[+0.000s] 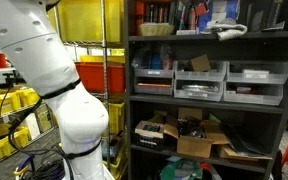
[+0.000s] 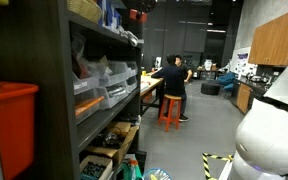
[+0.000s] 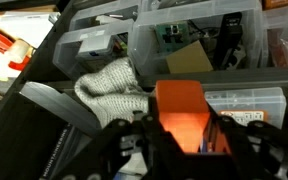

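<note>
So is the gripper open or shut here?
Shut on the orange block. In the wrist view the gripper has its fingers pressed against both sides of the block, which sits between them.

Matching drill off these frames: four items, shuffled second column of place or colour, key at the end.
1. orange block
2. knitted cloth
3. cardboard box
4. stool

A. red, on the aisle floor
B. shelf below the clear bins
C. between the fingers of the gripper
D. grey-white, lying beside the block

Pairs: 1-C, 2-D, 3-B, 4-A
</note>
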### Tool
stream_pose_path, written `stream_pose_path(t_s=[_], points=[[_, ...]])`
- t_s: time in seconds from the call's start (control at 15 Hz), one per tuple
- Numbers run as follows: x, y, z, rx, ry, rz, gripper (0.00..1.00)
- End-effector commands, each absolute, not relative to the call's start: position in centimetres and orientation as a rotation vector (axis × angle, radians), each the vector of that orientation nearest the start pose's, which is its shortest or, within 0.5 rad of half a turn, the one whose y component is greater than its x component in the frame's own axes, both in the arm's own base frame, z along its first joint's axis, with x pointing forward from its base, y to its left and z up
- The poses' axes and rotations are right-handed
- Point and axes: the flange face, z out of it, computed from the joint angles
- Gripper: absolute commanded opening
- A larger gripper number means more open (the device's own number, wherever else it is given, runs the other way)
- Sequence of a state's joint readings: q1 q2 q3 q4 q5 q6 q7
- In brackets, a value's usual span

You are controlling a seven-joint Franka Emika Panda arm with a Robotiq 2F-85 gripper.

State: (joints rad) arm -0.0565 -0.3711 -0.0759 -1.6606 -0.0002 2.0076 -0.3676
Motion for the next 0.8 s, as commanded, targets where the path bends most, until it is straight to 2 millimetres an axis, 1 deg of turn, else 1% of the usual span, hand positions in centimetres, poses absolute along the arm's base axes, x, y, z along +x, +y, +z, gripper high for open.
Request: stream_pose_path(t_s=[0.0, 0.27, 0.53, 0.73], points=[[41.1, -6.9, 78.1, -3.126, -0.273, -1.173, 0.16], [39.5, -6.6, 74.6, -3.186, -0.232, -1.129, 0.16], [38.2, -6.3, 72.1, -3.263, -0.179, -1.103, 0.16], [37.7, -6.1, 70.3, -3.340, -0.145, -1.041, 0.16]])
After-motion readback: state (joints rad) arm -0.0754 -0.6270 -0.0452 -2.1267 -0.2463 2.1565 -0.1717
